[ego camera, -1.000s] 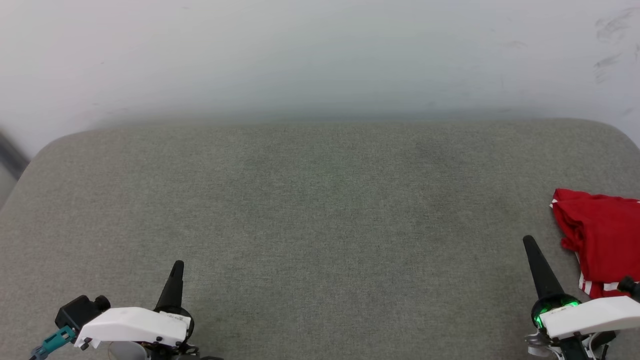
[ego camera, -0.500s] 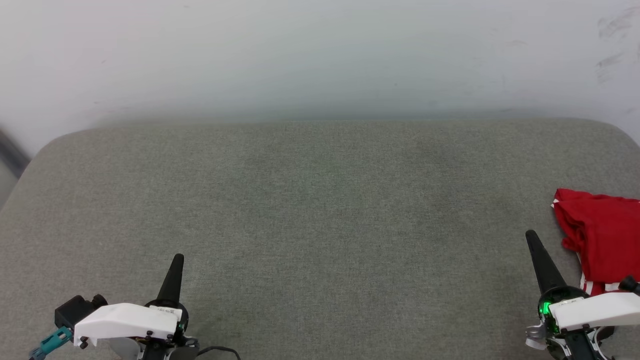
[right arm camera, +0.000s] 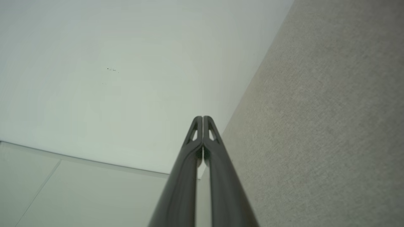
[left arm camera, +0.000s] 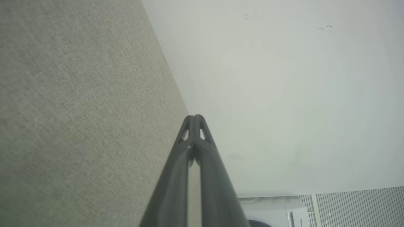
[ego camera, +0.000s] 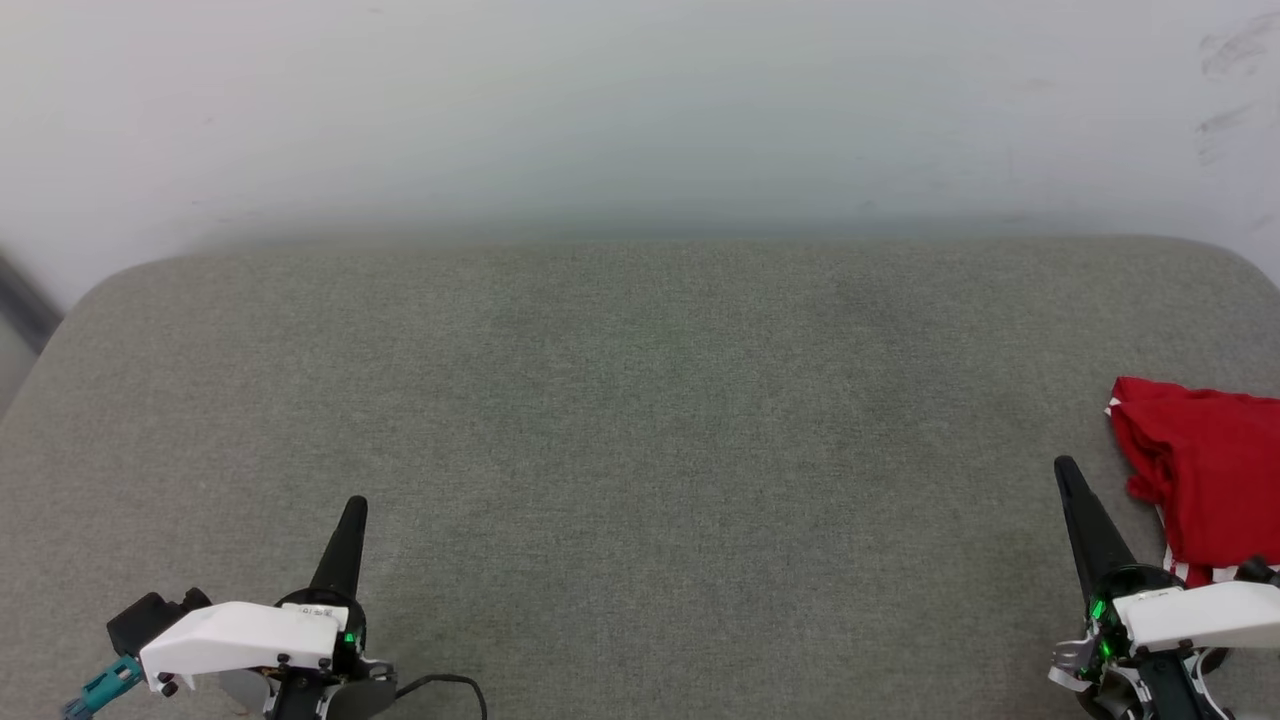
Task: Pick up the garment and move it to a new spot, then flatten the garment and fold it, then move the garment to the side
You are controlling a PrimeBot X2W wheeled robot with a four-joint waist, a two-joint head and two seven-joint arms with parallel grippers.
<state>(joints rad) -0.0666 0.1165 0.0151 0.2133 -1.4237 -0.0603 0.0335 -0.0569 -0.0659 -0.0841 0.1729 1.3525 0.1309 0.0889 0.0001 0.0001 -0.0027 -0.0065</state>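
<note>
The garment (ego camera: 1205, 475) is a bunched red shirt with a strip of white-and-red trim, lying at the far right of the grey cushioned surface (ego camera: 640, 420) and cut off by the head view's right edge. My right gripper (ego camera: 1064, 467) stands just to its left, a small gap apart, fingers pressed together and holding nothing. In the right wrist view the right gripper (right arm camera: 202, 118) is shut against wall and cushion. My left gripper (ego camera: 355, 503) is at the lower left, far from the garment, shut and empty. The left gripper (left arm camera: 194, 116) shows its tips touching.
A pale wall (ego camera: 640, 110) rises behind the cushion's far edge. The cushion has rounded far corners. A white appliance (left arm camera: 277, 211) and a ribbed panel (left arm camera: 359, 206) show in the left wrist view. A black cable (ego camera: 440, 685) trails by my left wrist.
Both grippers have crept a little up the head view, the left one more. The garment has not moved.
</note>
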